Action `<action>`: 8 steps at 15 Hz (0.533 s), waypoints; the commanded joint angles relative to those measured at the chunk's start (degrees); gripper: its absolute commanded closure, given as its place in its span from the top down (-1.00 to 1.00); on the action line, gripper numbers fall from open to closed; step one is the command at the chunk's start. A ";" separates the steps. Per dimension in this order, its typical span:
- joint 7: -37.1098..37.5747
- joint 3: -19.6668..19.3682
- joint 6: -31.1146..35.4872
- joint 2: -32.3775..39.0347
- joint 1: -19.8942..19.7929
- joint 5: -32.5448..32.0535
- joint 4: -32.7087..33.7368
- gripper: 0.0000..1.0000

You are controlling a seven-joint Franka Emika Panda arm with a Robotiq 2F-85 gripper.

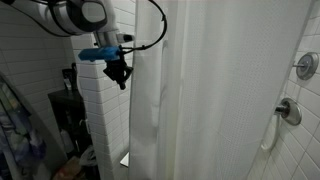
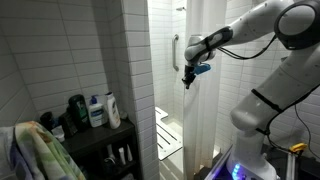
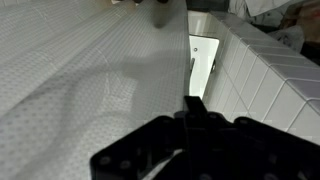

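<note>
A white shower curtain [image 1: 200, 90] hangs across the stall; it fills the left of the wrist view [image 3: 80, 80]. My gripper [image 1: 120, 73] is at the curtain's free edge, beside a white tiled wall column [image 1: 105, 115]. In an exterior view the gripper [image 2: 188, 79] hangs at the stall opening with the curtain [image 2: 205, 125] just below and beside it. In the wrist view the black fingers [image 3: 197, 103] are pressed together, and the curtain's edge runs straight towards them. The jaws look shut on nothing, beside that edge.
The tiled wall [image 3: 270, 80] is close beside the gripper. Shower valves [image 1: 290, 111] sit on the far wall, and a grab bar [image 2: 176, 48] is inside the stall. A dark shelf [image 2: 95, 135] carries bottles [image 2: 98, 110], and a towel [image 2: 35, 150] hangs nearby.
</note>
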 commanded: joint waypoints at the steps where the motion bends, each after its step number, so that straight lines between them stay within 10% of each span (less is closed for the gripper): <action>1: 2.56 1.23 0.36 -5.93 0.89 -0.16 -4.08 -1.00; 8: 3.70 -3.29 -0.09 -9.05 -4.39 -0.80 -3.70 -1.00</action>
